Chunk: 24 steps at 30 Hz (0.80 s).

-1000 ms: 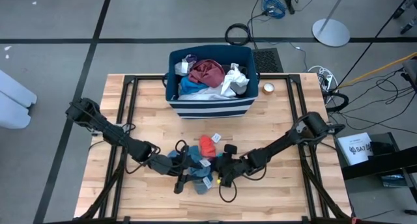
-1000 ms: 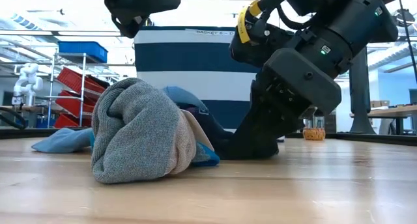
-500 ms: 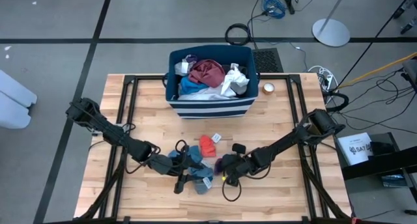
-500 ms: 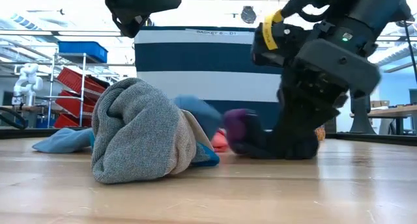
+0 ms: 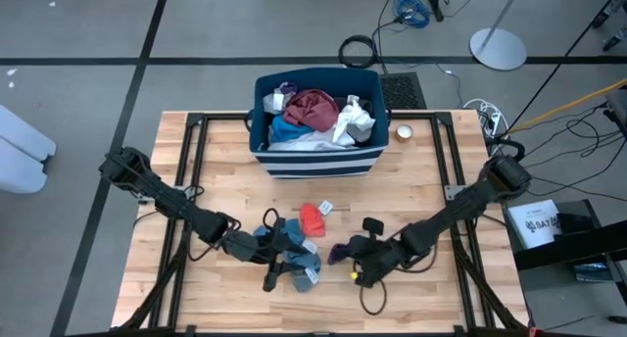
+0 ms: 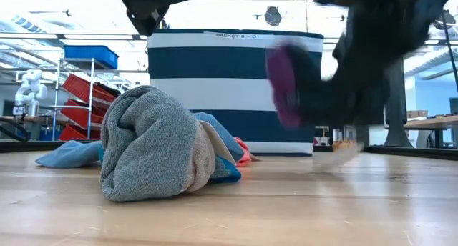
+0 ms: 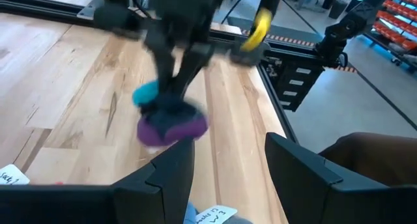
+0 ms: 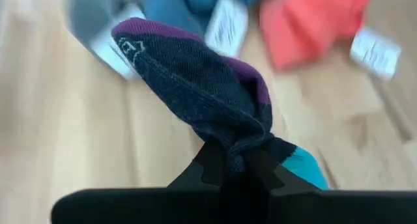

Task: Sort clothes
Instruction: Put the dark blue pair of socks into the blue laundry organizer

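The bench (image 5: 411, 170) carries a navy striped bin (image 5: 315, 157) at its far side, heaped with maroon, blue and white garments, and near its front middle a small heap of loose pieces (image 5: 294, 254): grey and blue socks with paper tags, and a red-orange piece (image 5: 312, 219) just beyond them. The item in hand is a dark sock with purple toe and teal patch (image 8: 208, 87); it hangs limp and folded, so it is judged light, soft and without stiffness, liable to slip only if pinched by a thin edge. The bunched fold where it is now pinched appears a sound hold. The right claw (image 5: 361, 254) is closed on this sock, lifted clear of the bench, right of the heap, its arm stretched low from the right edge. The left claw (image 5: 272, 247) sits over the heap with its fingers (image 7: 171, 175) spread apart and nothing visibly between them, its arm reaching in from the left edge.
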### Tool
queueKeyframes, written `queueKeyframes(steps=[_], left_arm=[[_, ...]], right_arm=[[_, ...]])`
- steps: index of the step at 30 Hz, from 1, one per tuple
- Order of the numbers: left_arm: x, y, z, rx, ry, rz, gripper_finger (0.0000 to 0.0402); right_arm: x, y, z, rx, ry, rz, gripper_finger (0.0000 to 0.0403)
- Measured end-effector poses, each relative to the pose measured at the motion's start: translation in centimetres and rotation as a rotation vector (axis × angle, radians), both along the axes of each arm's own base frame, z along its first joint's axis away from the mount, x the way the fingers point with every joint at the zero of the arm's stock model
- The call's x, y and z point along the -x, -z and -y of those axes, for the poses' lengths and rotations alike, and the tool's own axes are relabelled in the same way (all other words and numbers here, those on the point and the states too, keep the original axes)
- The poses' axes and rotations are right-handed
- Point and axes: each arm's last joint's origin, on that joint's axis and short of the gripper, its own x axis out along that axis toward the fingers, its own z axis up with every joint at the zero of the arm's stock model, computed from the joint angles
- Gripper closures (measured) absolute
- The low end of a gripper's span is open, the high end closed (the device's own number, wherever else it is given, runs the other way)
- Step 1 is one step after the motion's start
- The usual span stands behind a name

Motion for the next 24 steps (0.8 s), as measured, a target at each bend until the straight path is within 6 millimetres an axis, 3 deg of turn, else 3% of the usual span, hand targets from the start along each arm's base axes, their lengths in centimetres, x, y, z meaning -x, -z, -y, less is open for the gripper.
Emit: queueKeyframes(steps=[9, 19, 24], left_arm=[[-0.1, -0.4, 0.0, -0.002, -0.008, 0.048, 0.0205], [-0.2, -1.4, 0.2, -0.049, -0.009, 0.156, 0.0205], [-0.4, -2.0, 0.9, -0.068, 0.01, 0.282, 0.0205]], right_arm=[[1.2, -5.0, -1.8, 0.025, -0.035, 0.317, 0.0393], [-0.3, -8.1, -2.6, -0.042, -0.093, 0.625, 0.0394], [-0.6, -8.4, -2.8, -0.045, -0.103, 0.67, 0.0394]])
